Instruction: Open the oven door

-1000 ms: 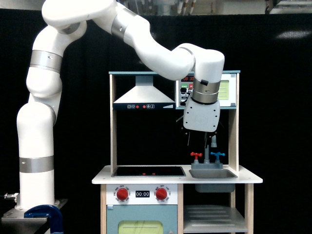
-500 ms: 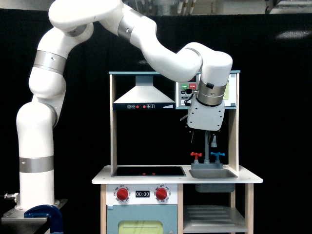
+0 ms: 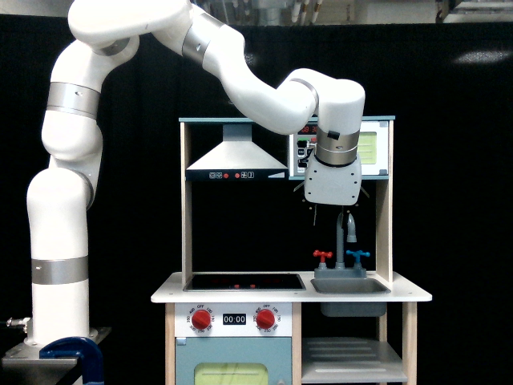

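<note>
Oven door (image 3: pixel 370 150) sitting upper right of frame, looking closed, half hidden by my wrist. I'm hovering the gripper (image 3: pixel 330 210) just below it for the handle; can't tell how wide it's spread.

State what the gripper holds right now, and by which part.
Nothing. The gripper hangs below the wrist, in front of the oven door, its fingers apart; no hold shows.

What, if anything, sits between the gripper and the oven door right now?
Nothing visible. The gripper hangs just below the oven door, with the sink's faucet right beneath its fingers. The arm's own wrist covers the door's left part, so the handle cannot be seen.
</note>
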`<state>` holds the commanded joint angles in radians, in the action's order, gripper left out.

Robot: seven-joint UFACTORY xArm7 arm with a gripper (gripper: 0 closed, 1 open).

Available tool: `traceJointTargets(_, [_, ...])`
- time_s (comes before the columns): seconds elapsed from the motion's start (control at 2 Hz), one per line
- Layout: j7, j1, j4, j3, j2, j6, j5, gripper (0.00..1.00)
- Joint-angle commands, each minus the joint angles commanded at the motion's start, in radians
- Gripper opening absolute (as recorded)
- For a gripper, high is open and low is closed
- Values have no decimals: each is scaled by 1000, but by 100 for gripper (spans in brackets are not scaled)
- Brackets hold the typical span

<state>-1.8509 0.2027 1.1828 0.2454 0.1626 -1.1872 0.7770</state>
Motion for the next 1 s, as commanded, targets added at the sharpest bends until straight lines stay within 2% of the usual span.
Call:
traceJointTargets(0.5, [88,-8,85,-38,-5,-45,-23,100])
traceJointTargets(1.0, [256,-6,294,-100,34,-129,-53,100])
